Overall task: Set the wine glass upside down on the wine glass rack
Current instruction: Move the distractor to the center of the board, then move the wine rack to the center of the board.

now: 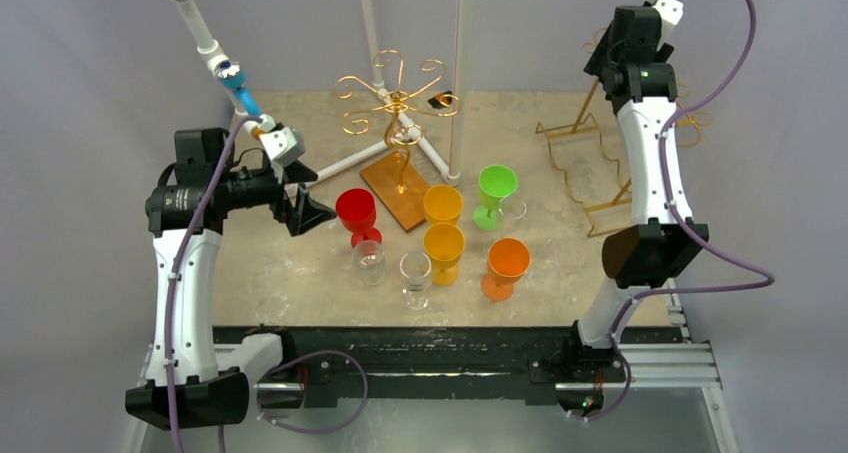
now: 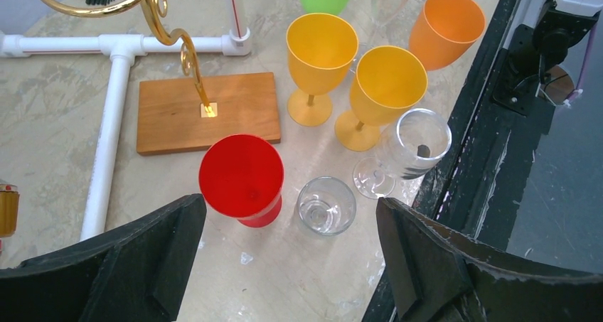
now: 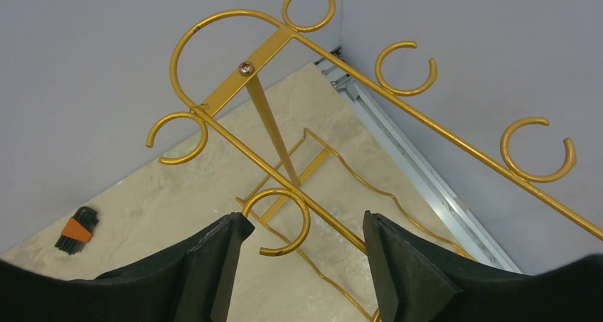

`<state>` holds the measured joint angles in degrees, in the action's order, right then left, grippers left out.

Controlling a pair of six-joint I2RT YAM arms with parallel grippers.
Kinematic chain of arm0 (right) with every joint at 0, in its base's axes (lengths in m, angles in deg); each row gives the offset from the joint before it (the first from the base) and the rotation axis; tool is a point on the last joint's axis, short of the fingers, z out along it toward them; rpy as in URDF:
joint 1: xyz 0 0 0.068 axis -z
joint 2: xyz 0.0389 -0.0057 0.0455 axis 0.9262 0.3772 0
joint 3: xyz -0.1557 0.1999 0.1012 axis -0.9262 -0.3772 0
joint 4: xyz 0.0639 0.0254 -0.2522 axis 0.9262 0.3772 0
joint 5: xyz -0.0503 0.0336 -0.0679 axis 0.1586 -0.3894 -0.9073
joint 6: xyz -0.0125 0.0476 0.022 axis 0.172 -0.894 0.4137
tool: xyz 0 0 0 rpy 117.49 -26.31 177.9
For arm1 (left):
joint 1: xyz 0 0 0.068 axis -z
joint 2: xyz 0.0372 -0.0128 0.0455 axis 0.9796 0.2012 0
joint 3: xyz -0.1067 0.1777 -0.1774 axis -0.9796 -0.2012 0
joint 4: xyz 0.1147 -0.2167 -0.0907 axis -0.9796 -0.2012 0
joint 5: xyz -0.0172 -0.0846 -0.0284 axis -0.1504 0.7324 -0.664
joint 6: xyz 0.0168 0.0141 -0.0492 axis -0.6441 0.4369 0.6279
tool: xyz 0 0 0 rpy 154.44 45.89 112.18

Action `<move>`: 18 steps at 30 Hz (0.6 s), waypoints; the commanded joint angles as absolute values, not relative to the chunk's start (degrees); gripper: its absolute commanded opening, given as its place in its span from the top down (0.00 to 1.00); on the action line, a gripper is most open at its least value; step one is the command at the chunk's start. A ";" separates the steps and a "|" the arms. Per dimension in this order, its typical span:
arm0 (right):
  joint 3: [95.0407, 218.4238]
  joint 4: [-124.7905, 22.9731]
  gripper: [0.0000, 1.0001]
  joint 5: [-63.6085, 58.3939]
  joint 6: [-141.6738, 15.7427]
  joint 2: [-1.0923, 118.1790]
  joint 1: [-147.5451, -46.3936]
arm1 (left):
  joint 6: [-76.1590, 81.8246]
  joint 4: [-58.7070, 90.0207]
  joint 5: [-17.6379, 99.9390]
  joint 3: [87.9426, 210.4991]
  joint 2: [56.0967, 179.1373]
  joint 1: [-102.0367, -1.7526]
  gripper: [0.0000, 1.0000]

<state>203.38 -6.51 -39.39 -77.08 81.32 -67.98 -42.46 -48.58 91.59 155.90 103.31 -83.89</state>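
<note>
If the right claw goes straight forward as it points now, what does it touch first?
Probably the nearest curled hook of the gold rack, seen inside the open right claw; depth is unclear.

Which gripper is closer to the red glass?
Left. The left gripper hovers just beside the red glass; the right gripper is far off, at the gold rack.

Wine glasses before rack, on table

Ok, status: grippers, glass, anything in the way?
Left gripper open, empty, near the red glass. Right gripper open, empty, by the gold rack. No glass hung yet. Clear glass right beside the red.
</note>
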 commanded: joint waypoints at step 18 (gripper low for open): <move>195.73 -10.31 0.38 -35.81 -77.59 70.48 -68.08 | -37.86 -40.68 93.40 155.89 100.95 -83.93 0.02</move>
<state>193.50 -8.63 -33.30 -75.61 72.44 -68.16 -39.20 -43.57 91.26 155.90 102.11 -83.89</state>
